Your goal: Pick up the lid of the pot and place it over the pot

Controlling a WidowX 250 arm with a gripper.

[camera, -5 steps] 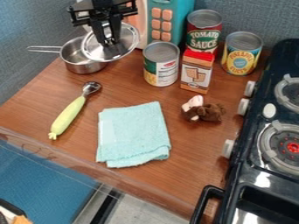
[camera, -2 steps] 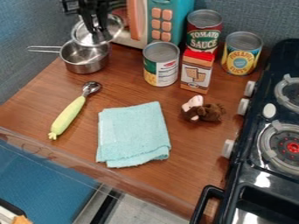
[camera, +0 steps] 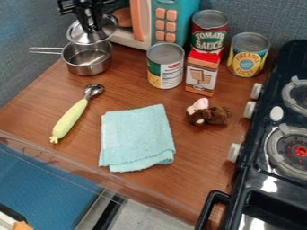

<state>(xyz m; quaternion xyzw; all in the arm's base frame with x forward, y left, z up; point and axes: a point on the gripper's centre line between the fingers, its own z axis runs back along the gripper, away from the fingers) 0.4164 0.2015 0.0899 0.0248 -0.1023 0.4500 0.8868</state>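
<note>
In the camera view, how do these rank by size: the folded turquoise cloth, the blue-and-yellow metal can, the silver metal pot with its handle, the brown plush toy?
1. Cloth
2. Can and pot, too alike to rank
3. Plush toy

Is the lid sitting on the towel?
No, the lid hangs from the gripper up by the pot, while the towel lies well off toward the front of the counter.
</note>
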